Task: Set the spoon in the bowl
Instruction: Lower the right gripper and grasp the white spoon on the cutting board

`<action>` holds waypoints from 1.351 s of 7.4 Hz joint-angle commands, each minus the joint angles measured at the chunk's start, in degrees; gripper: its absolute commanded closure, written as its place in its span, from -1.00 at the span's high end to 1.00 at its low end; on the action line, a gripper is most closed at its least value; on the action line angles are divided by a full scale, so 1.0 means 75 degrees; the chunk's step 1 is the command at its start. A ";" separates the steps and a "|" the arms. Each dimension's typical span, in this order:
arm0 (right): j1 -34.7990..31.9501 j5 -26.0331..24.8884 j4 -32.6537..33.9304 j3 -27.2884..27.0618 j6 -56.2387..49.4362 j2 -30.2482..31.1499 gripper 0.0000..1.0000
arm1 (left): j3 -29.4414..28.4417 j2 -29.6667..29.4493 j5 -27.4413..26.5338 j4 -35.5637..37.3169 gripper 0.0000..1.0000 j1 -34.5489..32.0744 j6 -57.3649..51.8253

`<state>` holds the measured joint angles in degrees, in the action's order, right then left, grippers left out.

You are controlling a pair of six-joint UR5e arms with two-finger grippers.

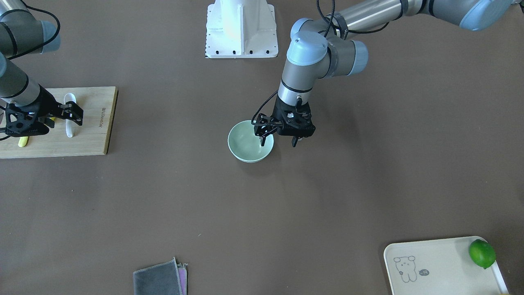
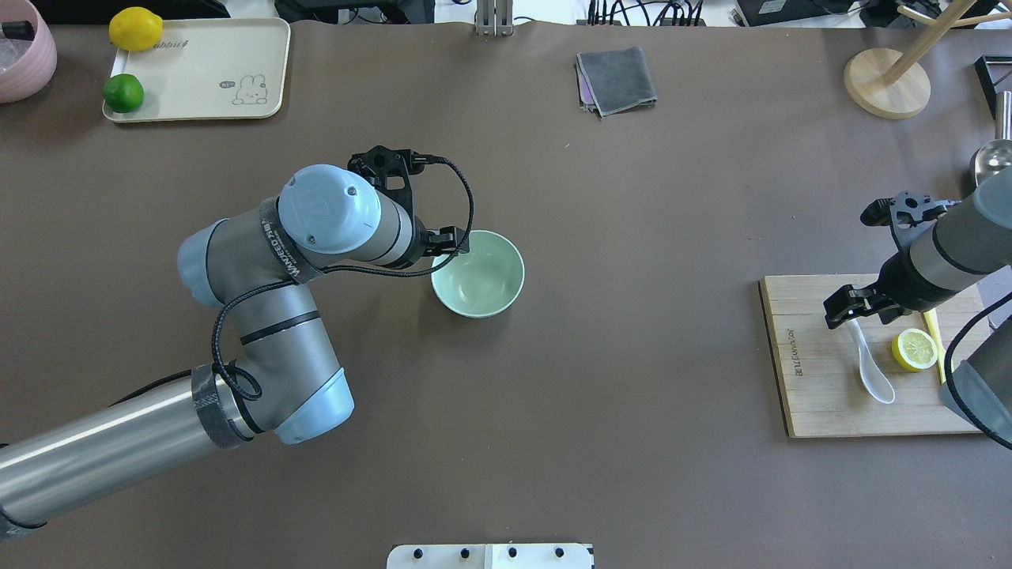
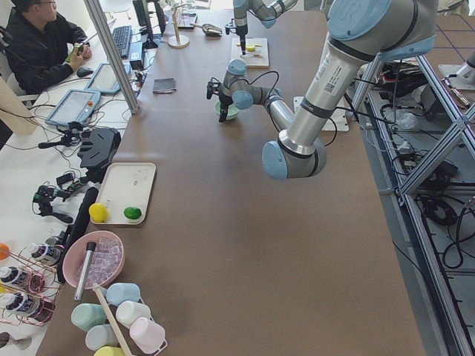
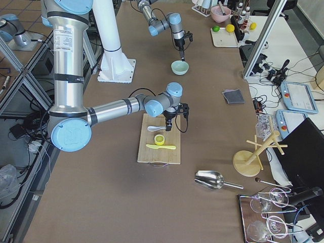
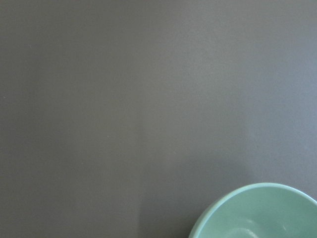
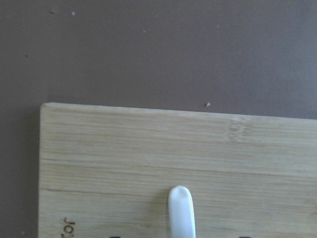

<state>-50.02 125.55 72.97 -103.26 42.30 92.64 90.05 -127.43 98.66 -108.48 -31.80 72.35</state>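
The white spoon point(image 2: 871, 373) lies on a bamboo cutting board point(image 2: 814, 395), also visible in the front view point(image 1: 69, 128). My right gripper point(image 2: 850, 307) hangs open just above its handle, jaws either side, touching nothing; the handle tip point(image 6: 181, 208) shows in the right wrist view. The mint-green bowl point(image 2: 482, 276) stands empty mid-table. My left gripper point(image 1: 278, 141) is open at the bowl's point(image 1: 247, 143) rim, one finger point(image 1: 262, 140) inside and one outside. The left wrist view shows only part of the bowl point(image 5: 257, 213).
On the board beside the spoon lie a lemon half point(image 2: 915, 349) and a yellow knife point(image 2: 934, 332). A grey cloth point(image 2: 617, 79) lies at the far side. A cream tray point(image 2: 198, 67) with a lemon and a lime is far left. A wooden stand point(image 2: 885, 83) is far right.
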 commanded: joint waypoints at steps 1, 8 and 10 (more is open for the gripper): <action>0.0141 -0.0052 -0.0190 0.0022 -0.0015 0.0140 0.47 | -0.0007 0.0010 -0.0007 -0.0008 0.96 -0.0002 -0.0002; 0.0224 -0.0169 -0.0237 0.0197 -0.0143 0.0141 -1.00 | -0.0066 0.0010 -0.0007 -0.0020 0.95 -0.0002 -0.0013; 0.0212 -0.0123 -0.0237 0.0081 -0.0085 0.0048 -1.00 | -0.0054 0.0010 -0.0007 -0.0020 0.96 -0.0002 -0.0013</action>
<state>-48.35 124.34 71.15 -102.15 41.36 93.52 89.61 -127.35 98.61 -108.63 -31.82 72.25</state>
